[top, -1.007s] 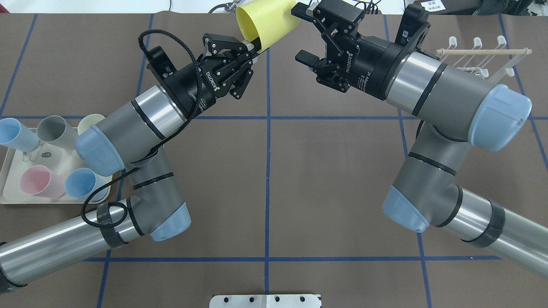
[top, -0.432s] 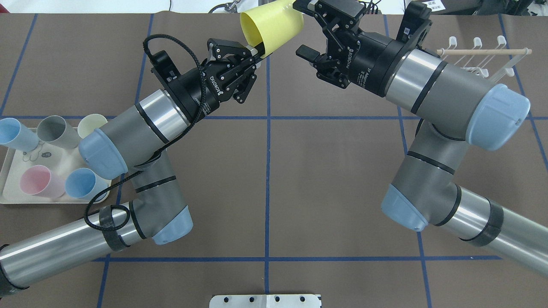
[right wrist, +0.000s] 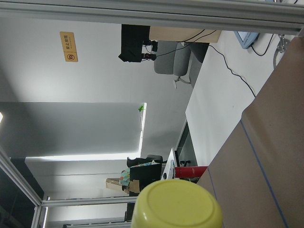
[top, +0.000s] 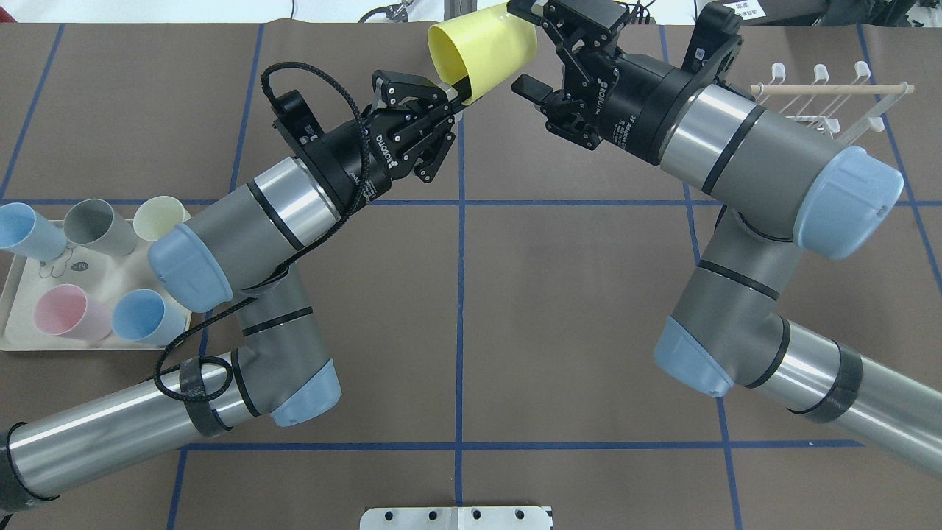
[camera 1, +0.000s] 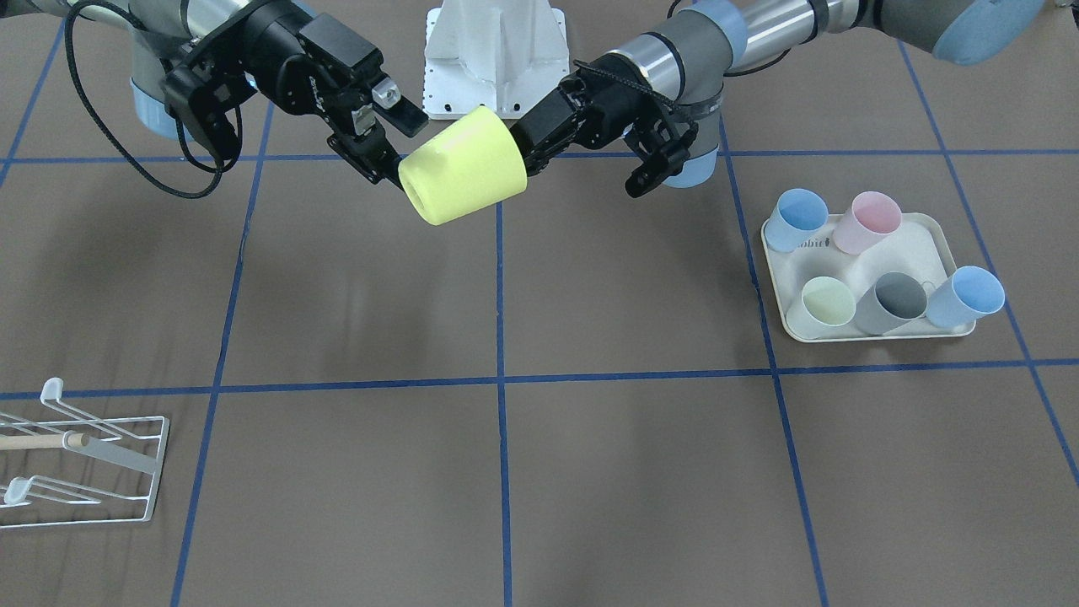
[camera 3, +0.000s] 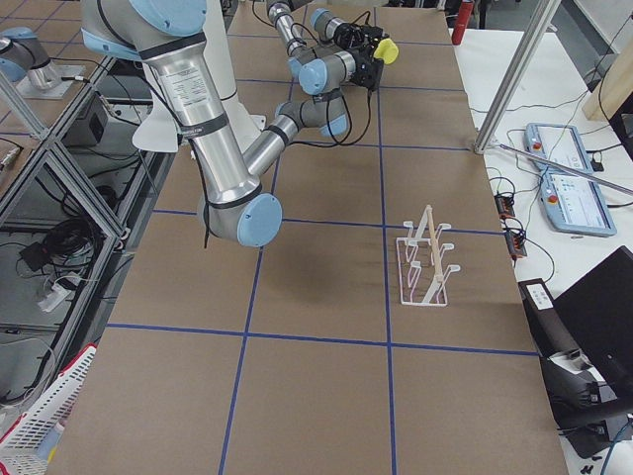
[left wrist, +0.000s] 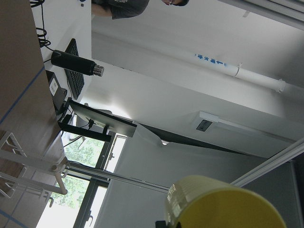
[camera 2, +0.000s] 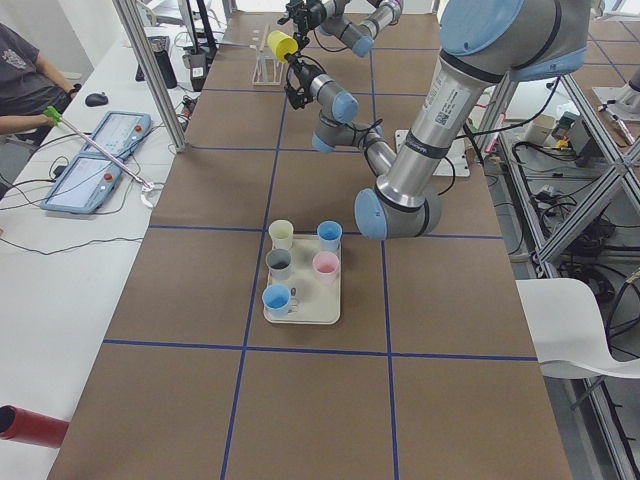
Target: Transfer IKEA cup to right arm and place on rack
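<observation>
The yellow IKEA cup (top: 482, 46) hangs tilted above the far middle of the table. My left gripper (top: 456, 87) is shut on its rim, and its open mouth faces the left arm. My right gripper (top: 528, 48) is open, one finger on each side of the cup's closed base; I cannot tell whether they touch it. In the front-facing view the cup (camera 1: 464, 164) sits between the left gripper (camera 1: 524, 160) and the right gripper (camera 1: 398, 147). The cup's base (right wrist: 175, 204) fills the bottom of the right wrist view. The white wire rack (top: 817, 96) stands at the far right, behind the right arm.
A cream tray (top: 15, 309) at the left edge holds several pastel cups, partly under the left elbow. The robot's base plate (top: 456, 517) is at the near edge. A person's arm (camera 2: 25, 80) rests at the side bench with tablets.
The left arm has carried the yellow cup only slightly to the right, toward the right gripper. The right gripper's open fingers, earlier beside the cup, now flank its base.
</observation>
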`<action>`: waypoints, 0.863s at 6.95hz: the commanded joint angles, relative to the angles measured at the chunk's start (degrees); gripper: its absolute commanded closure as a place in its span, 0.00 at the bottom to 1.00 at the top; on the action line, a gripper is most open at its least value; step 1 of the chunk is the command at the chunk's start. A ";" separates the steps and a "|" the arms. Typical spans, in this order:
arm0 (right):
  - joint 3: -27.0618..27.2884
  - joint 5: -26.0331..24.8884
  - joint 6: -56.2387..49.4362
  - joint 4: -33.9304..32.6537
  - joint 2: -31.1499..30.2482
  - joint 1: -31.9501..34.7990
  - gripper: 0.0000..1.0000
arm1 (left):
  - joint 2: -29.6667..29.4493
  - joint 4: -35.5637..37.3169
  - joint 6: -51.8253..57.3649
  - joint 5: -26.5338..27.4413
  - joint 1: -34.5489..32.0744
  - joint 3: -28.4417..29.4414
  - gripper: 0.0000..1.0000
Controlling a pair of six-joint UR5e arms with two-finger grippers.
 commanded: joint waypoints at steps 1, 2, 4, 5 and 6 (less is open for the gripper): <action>-0.36 -0.03 0.01 0.10 -0.07 -0.03 0.01 | -0.65 0.61 0.00 0.03 0.30 0.06 1.00; -0.36 -0.03 0.01 0.19 0.01 -0.03 0.01 | -0.65 0.79 0.00 0.03 0.47 0.06 1.00; -0.36 -0.20 0.01 0.19 -0.07 0.06 0.01 | -0.65 1.05 0.09 0.03 0.82 0.06 1.00; -0.36 -0.46 0.01 0.10 -0.07 0.14 0.01 | -0.65 1.05 0.00 0.03 0.91 0.06 1.00; -0.36 -1.16 0.01 0.01 -0.07 0.06 0.01 | -0.65 1.05 0.00 0.03 0.91 -0.02 1.00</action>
